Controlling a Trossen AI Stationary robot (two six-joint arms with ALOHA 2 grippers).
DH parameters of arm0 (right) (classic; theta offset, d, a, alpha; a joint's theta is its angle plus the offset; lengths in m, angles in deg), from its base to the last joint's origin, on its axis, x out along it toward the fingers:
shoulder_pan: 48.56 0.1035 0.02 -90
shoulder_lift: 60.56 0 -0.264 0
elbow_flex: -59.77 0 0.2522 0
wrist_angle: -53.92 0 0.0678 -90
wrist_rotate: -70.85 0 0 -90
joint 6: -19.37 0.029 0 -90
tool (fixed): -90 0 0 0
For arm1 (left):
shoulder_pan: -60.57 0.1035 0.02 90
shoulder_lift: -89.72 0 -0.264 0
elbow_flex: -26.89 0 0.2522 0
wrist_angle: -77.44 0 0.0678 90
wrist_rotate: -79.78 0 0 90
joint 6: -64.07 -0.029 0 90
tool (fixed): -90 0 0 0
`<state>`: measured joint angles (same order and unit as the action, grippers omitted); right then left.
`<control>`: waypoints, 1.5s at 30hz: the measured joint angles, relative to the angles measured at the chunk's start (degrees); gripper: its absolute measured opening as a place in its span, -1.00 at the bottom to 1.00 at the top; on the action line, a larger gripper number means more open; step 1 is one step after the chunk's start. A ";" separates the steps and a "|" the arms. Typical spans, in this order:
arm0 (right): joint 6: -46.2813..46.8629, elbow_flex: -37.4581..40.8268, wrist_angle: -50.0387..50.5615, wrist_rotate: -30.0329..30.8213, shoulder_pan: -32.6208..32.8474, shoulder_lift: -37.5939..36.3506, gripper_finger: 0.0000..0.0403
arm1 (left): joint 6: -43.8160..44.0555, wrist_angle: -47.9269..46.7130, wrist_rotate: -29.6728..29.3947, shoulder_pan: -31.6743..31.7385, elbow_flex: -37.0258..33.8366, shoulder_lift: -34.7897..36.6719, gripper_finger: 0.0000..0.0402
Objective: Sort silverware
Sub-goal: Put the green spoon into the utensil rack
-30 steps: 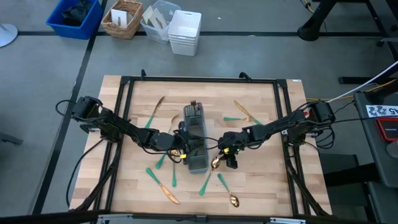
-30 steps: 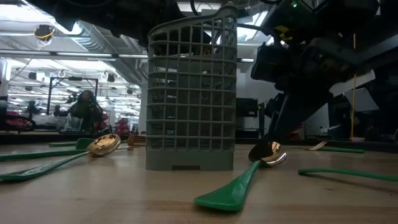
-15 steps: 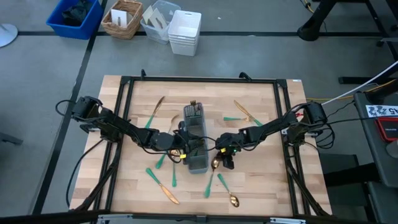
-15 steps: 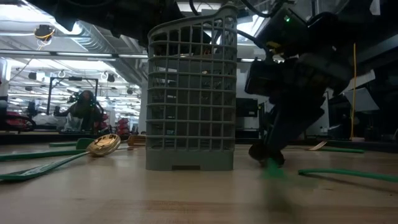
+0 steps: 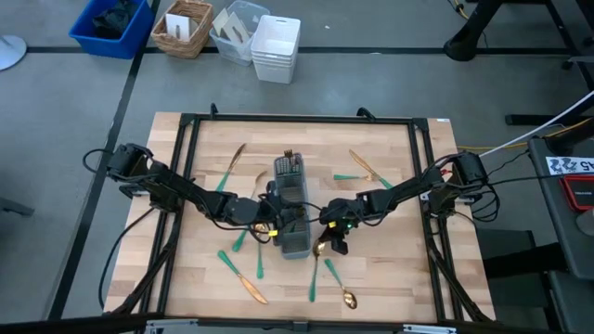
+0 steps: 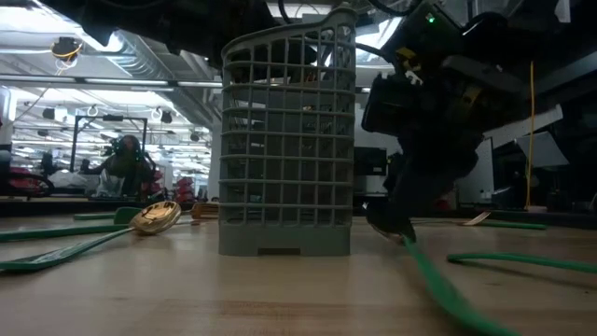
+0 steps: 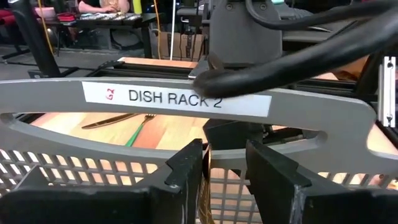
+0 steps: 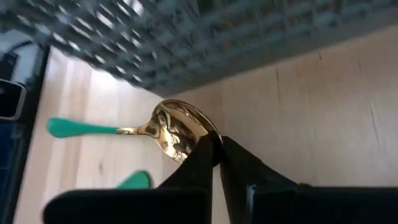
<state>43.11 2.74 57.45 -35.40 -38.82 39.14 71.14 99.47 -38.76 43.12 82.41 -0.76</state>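
Bright overhead light; right wrist view motion-blurred.

Both arms are dark, slim and multi-jointed, with black cables looped along the links. The right gripper (image 6: pixel 410 219) housing carries a small green light and yellow markings.

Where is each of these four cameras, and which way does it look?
High view: overhead, looking straight down; both arms, grey caddy mid-table.
Low view: table height, looking level across; caddy, right claw gripping a spoon.
Left wrist view: on the left arm, at the caddy's rim; left claw open.
Right wrist view: on the right arm, facing down; its claw pinches the spoon's gold bowl.
Shared: the caddy shows in all.
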 joint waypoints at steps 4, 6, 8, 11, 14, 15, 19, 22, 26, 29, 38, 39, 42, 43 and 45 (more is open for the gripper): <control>0.08 -1.32 -0.21 -1.26 -0.04 -0.07 -0.97 | 0.00 0.82 0.01 -1.36 0.00 1.20 -0.42; 0.05 -2.15 0.44 -3.10 -0.44 -0.30 -0.96 | 0.00 0.86 0.01 -2.32 0.00 2.67 -0.42; -0.09 -3.27 1.15 -5.02 -0.46 -0.64 -0.97 | 0.00 0.63 0.01 -3.32 0.00 4.39 -0.42; -1.63 -4.94 4.60 -5.62 -0.76 -2.28 -0.99 | 0.00 -1.24 0.01 -4.91 0.02 7.31 -0.42; -3.58 -6.57 10.30 -4.87 -0.76 -4.37 -0.99 | 0.26 -4.42 0.01 -6.71 0.04 10.07 -0.42; -4.42 -7.14 12.50 -4.33 -0.75 -5.07 -0.99 | 0.44 -5.54 0.01 -7.36 0.04 10.93 -0.42; -6.73 -9.29 19.96 -2.57 -0.74 -8.24 -0.99 | 2.02 -8.95 0.01 -9.68 0.02 13.24 -0.42; -7.79 -10.85 25.21 -1.10 -0.76 -10.47 -0.99 | 4.93 -11.76 -0.01 -11.06 0.02 14.32 -0.42; -9.49 -14.43 33.15 1.64 -0.74 -13.61 -0.99 | 9.25 -16.57 -0.01 -12.76 0.02 14.70 -0.42; -11.17 -18.28 40.03 4.66 -0.74 -15.76 -0.99 | 12.79 -20.51 -0.05 -13.72 0.02 14.73 -0.42; -17.50 -37.57 62.93 13.47 -0.74 -17.99 -0.99 | 16.57 -30.26 -5.90 -16.25 0.02 14.73 -0.42; -18.38 -39.77 64.81 14.55 -0.74 -18.04 -0.99 | 16.83 -31.17 -6.97 -16.60 0.02 14.73 -0.42; -20.40 -46.14 69.35 17.41 -0.74 -18.01 -0.99 | 18.27 -33.69 -9.91 -17.63 0.02 14.73 -0.42; -20.98 -48.34 71.12 18.37 -0.74 -18.01 -0.99 | 19.54 -34.65 -10.84 -17.91 0.02 14.73 -0.42; -21.27 -53.01 74.35 20.79 -0.74 -18.01 -0.99 | 22.03 -36.89 -12.73 -18.37 0.02 14.73 -0.42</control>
<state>21.84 -50.27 131.80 -14.61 -39.56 21.13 93.17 62.59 -51.49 24.75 82.43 13.98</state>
